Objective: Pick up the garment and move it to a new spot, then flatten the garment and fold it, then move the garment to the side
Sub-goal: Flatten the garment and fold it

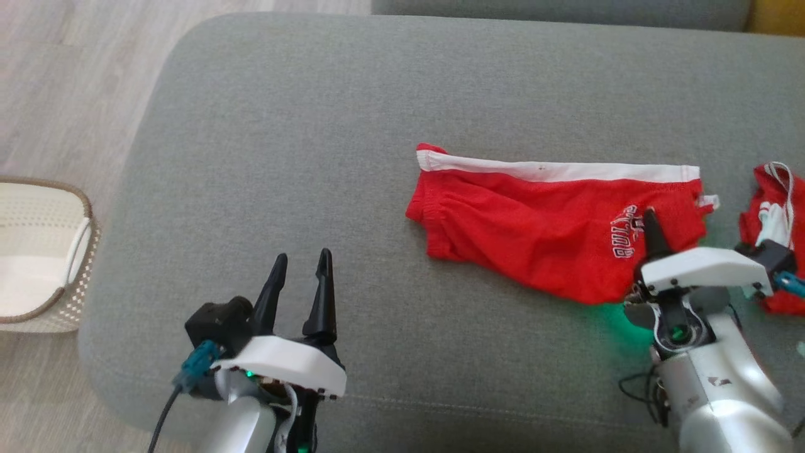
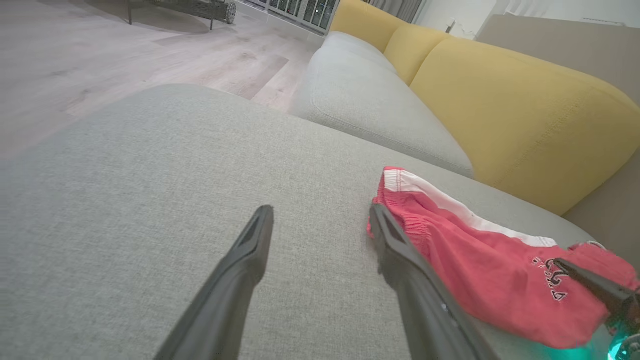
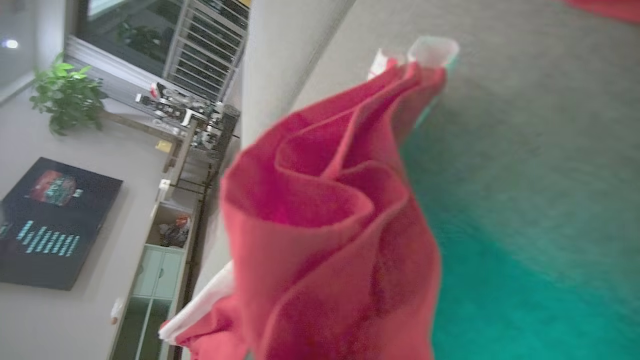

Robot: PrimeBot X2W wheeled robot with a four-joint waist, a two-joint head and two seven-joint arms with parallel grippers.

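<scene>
Red garment [image 1: 534, 233] on grey cushion [image 1: 302, 138], right tool [image 1: 649, 218] tight on it, left tool [image 1: 303, 257] agape; wood floor [image 1: 50, 75] beside

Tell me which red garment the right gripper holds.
The red shorts with the white band, spread out: the right gripper is shut on their lettered end. The other red garment lies bunched farther right.
</scene>
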